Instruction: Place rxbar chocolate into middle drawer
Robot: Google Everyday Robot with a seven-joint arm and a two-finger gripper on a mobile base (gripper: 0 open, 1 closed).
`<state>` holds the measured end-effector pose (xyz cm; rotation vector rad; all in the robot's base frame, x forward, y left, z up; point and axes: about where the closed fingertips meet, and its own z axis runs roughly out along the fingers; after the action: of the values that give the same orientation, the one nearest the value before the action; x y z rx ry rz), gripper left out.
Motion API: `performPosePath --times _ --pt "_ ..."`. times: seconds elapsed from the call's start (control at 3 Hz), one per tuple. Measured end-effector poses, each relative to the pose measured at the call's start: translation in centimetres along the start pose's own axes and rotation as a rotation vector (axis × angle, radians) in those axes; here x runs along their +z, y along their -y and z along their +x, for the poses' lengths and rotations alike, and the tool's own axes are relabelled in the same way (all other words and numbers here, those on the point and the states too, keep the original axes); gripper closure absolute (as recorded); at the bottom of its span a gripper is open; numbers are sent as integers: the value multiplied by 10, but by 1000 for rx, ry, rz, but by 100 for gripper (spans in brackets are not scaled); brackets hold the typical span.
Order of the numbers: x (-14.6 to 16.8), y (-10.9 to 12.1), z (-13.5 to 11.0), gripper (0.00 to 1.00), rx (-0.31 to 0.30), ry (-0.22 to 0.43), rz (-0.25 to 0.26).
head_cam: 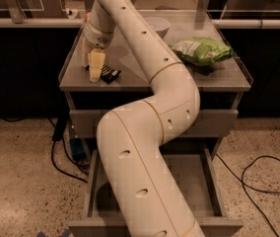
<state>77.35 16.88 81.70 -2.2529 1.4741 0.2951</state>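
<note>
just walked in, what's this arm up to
The robot's gripper is low over the front left of the cabinet top, right beside the black bar, which lies flat there. A drawer below stands open; the bar is not yet in it. A bowl and a green bag sit apart.
</note>
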Motion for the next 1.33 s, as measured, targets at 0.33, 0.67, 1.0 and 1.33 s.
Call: performPosePath --times 0.33,0.67,1.0,1.33 --pt "0 0 0 49 0 0 0" --pt "0 0 0 26 0 0 0" --pt "0 0 0 0 0 0 0" --pt "-2 1 -1 0 0 0 0"
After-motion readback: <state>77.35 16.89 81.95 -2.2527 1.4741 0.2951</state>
